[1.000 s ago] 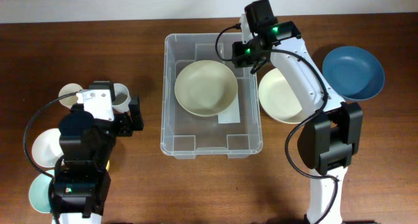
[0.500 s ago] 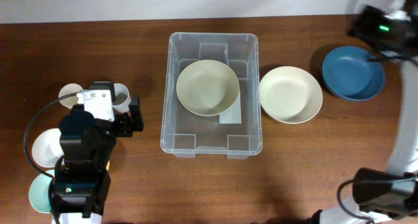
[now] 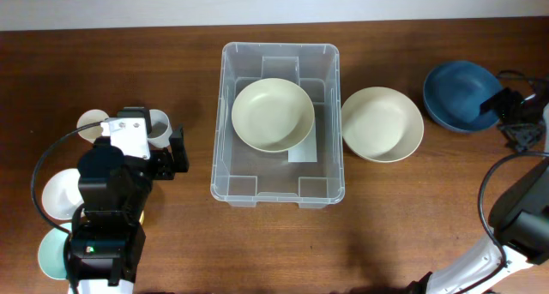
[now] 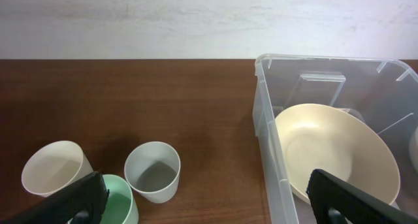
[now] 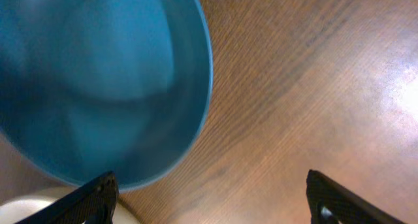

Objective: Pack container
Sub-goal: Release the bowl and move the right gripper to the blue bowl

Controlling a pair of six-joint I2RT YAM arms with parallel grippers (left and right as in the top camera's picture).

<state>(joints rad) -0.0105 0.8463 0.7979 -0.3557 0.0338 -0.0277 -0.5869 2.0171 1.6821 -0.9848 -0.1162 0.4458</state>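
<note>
Gripping the blue bowl [image 3: 459, 93] well means straddling its near rim: your right tool [image 5: 210, 198] hangs released just beside it. The container [image 3: 221, 114] sits mid-way along the worktop [image 3: 129, 54], holding one cream bowl [image 3: 271, 114]; left tool [image 3: 176, 153] released too.

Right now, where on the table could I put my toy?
Bare wood: in front of the container, toward the near edge, and between it and the left arm. Crowded: cups far left, cream bowl and blue bowl right.

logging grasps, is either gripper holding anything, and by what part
Nothing is held: the left gripper and right gripper are both open and empty, the right near the blue bowl.
</note>
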